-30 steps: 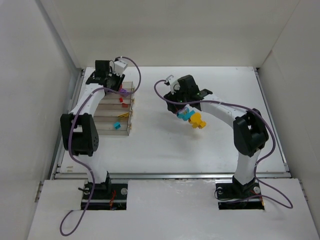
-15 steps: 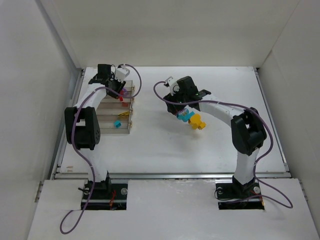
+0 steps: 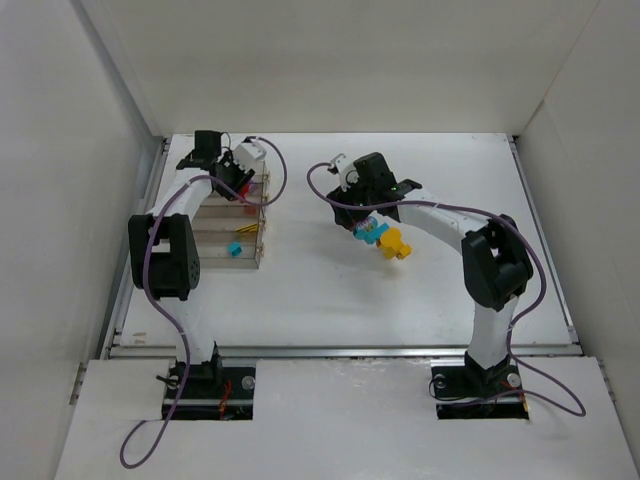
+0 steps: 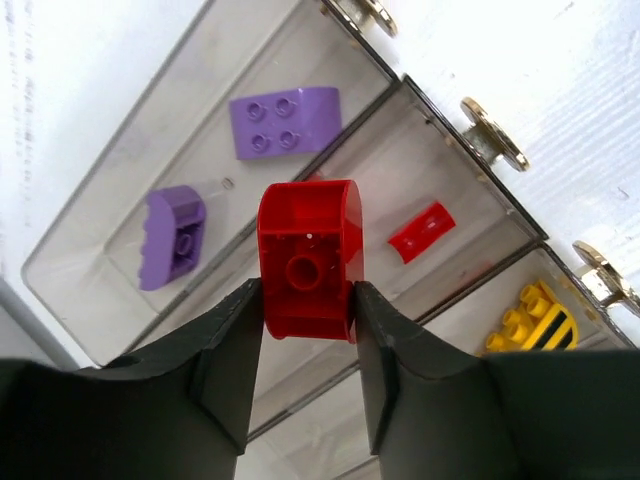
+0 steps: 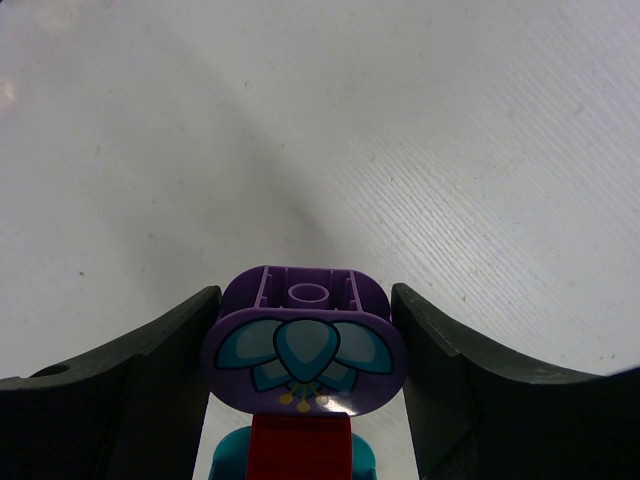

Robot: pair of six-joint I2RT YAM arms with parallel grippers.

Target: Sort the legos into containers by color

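1. Grip: my left pincer [image 4: 308, 300] clamps red lego [image 4: 310, 255] by its sides, above containers [image 4: 140, 160]. One bin holds two purple legos [image 4: 286, 121], the next a red piece [image 4: 421, 231].
2. My right pincer [image 5: 305, 292] flanks decorated purple lego [image 5: 303, 350] atop a stack. It's pinched.
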